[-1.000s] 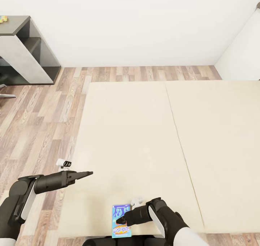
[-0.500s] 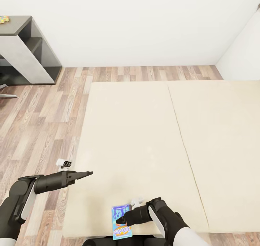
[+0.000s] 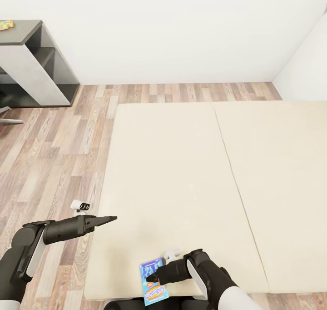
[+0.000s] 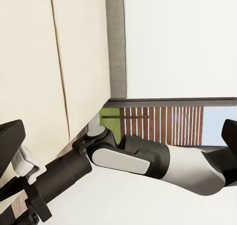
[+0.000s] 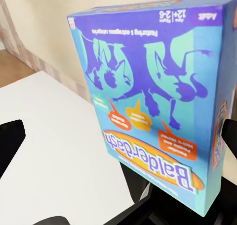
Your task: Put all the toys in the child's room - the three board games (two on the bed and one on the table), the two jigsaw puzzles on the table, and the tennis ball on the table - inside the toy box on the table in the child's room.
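1. While it stands gripped near the bed's near edge, the flat blue printed board game box with purple cartoon figures (image 3: 153,279) sits at the tip of the right gripper (image 3: 150,279); the right wrist view shows the same box (image 5: 158,94) close up, tilted, with "Balderdash" lettering on its face.
2. The right gripper's black fingers are clamped on the box, and the right arm is bent sharply, its forearm pointing toward the robot's left, low over the mattress edge.
3. The left gripper (image 3: 111,218) is wide open and holding nothing, its arm stretched level above the boundary between the wood-plank floor (image 3: 50,164) and the wide bed with a plain beige mattress (image 3: 181,173).
4. Far off at the left stands the dark-grey lower table section (image 3: 27,30), with a small multicoloured jigsaw slab (image 3: 5,25) at its edge.
5. Compared with a second ago, both arms keep the same pose; the whole scene has slid slightly rightward in the head view, which is camera motion.
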Controlling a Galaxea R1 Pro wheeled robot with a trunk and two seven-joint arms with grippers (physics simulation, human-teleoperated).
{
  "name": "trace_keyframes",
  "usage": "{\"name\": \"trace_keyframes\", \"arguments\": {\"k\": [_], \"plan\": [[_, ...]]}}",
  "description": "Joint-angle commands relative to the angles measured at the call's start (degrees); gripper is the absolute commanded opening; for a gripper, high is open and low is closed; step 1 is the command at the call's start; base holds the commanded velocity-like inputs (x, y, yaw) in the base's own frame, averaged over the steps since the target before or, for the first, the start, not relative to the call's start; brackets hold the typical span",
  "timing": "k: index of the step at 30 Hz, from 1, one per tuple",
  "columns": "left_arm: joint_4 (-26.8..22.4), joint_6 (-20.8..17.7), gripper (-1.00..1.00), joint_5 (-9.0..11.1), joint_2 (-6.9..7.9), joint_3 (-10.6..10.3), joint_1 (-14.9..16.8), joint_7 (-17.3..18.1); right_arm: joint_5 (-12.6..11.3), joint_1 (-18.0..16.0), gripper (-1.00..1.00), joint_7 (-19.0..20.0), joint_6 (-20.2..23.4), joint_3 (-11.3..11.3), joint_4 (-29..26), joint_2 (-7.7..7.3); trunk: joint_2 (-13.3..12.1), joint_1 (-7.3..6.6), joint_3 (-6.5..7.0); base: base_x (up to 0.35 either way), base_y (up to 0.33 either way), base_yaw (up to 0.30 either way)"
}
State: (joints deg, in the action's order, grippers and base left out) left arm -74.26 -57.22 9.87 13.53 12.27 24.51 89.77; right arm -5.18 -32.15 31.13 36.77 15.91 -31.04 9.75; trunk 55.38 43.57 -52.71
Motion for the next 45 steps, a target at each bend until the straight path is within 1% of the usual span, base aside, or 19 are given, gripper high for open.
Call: {"name": "trace_keyframes", "arguments": {"k": [1,14,27,45], "plan": [[0.0,-0.6,1.0,0.0,0.01,0.0,0.0,0.2,-0.5,0.0,1.0,-0.2,0.4,0.2,-0.1,-0.02,0.0,0.01,-0.03,0.0,0.018,0.0],[0.0,-0.6,1.0,0.0,0.01,0.0,0.0,0.2,-0.5,0.0,1.0,-0.2,0.5,0.1,0.0,-0.01,0.0,0.01,-0.03,0.0,0.004,0.0],[0.0,-0.6,1.0,0.0,0.01,0.0,0.0,0.2,-0.5,0.0,1.0,-0.2,0.6,0.1,0.0,-0.02,0.0,0.01,-0.03,0.0,0.089,0.0],[0.0,-0.6,1.0,0.0,0.01,0.0,0.0,0.2,-0.5,0.0,1.0,-0.1,0.8,0.1,0.0,-0.05,0.0,0.01,-0.03,0.0,0.004,0.0]]}}
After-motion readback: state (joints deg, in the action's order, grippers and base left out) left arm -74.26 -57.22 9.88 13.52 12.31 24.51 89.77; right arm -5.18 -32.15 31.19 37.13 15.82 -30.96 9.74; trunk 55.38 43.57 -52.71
